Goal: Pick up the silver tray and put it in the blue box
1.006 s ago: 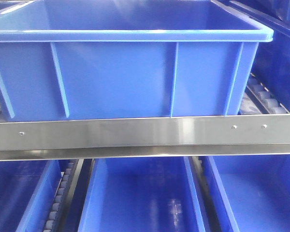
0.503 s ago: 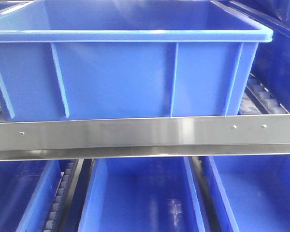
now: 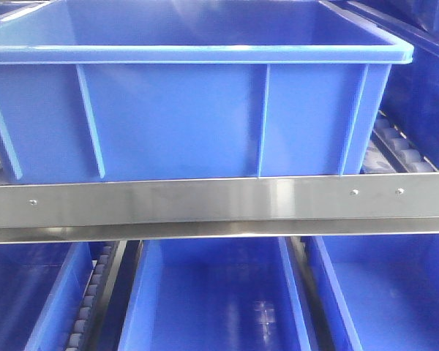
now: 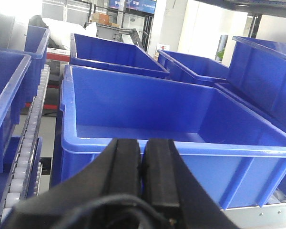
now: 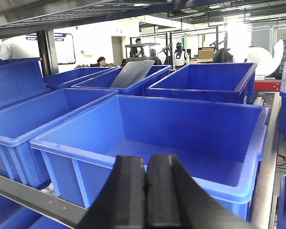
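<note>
Shelf rail of shiny steel (image 3: 219, 201) carries your big blue plastic box (image 3: 190, 117); only wrist views show both black grippers (image 4: 142, 157) (image 5: 145, 181) pressed closed, holding nothing.

steel shelf rail (image 3: 219, 201) | roller track (image 4: 24, 157) | white wall (image 5: 93, 45) | bright overhead light

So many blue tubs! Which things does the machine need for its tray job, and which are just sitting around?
For the job: blue box, nearest on the shelf; left gripper and right gripper, both shut, empty.

Just about: lower bins; neighbouring crates; shelf rail; rollers; grey panel leaning in a far crate, perhaps the tray, too distant to tell.
</note>
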